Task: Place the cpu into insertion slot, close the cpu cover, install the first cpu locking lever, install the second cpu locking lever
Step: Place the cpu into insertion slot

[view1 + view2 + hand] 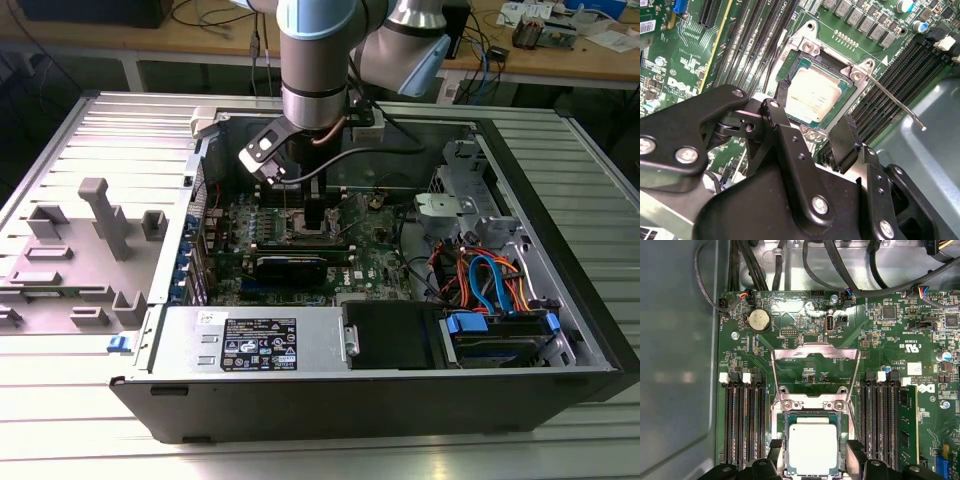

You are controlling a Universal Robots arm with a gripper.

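Cpu lies in the slot, between the fingers of the end effector, which are spread just wider than it, gripping nothing. A finger catching its edge could tip it off its seat and bend pins. The cover stands raised beside the slot. The arm points straight down into the case

The gripper hides part of the rim of the insertion slot in the second wrist view
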